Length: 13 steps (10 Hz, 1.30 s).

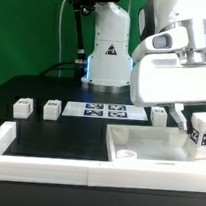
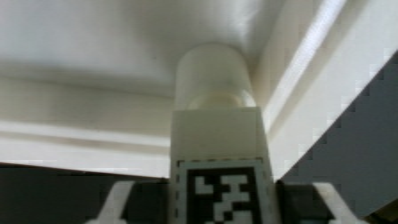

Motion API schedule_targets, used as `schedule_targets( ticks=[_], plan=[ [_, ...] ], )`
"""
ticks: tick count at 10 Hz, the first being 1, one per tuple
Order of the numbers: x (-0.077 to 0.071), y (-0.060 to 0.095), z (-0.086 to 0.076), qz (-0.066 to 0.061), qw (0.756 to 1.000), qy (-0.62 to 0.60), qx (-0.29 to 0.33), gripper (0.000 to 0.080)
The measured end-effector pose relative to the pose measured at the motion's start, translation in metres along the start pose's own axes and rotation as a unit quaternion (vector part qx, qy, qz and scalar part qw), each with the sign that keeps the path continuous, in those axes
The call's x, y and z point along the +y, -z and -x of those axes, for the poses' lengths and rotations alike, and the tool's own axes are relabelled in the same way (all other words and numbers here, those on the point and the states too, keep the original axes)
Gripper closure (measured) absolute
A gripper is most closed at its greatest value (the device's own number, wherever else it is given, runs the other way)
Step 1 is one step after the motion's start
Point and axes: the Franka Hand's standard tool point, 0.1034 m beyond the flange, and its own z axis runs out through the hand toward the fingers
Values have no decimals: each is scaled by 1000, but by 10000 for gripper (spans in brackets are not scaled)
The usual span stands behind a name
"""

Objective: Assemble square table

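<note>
Pincer (image 2: 221, 206): closed on held leg; dark fingers (image 2: 128, 200) sit on both sides of its tagged end (wrist view).
Held leg (image 2: 217, 110): white, square-ended, b/w tag near the grip. Square end lies at a corner post of the slab; can't tell if it touches.
Held leg, ext. view (image 1: 201, 134): approx. upright, at the slab's near-right corner, at the exterior view's right.
Slab (image 1: 163, 148): large white square w/ raised rim, flat on the surface, front-right in ext. view. One corner hole visible on its near-left side.
Loose legs (image 1: 22, 108): two side by side on the surface, exterior view's left, well apart from the slab.
Third leg (image 1: 160, 116): just behind the slab, near the pincer.
Marker board (image 1: 103, 111): flat on the surface, between the loose legs and the third leg, in front of the arm (image 1: 107, 51) base.
Rail (image 1: 46, 165): long, white, along the near edge.
Surface (image 1: 58, 133): black.
</note>
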Motion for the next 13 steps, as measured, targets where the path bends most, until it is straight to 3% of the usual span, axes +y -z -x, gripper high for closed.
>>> schedule_targets(
  ticks=[3, 5, 6, 7, 11, 13],
  plan=[
    [-1, 0, 0, 2, 1000, 1, 13, 509],
    [-1, -1, 0, 2, 1000, 1, 13, 465],
    [-1, -1, 0, 2, 1000, 1, 13, 283],
    [-1, -1, 0, 2, 1000, 1, 13, 188],
    [-1, -1, 0, 2, 1000, 1, 13, 151],
    [0, 7, -7, 2, 1000, 2, 11, 150]
  ],
)
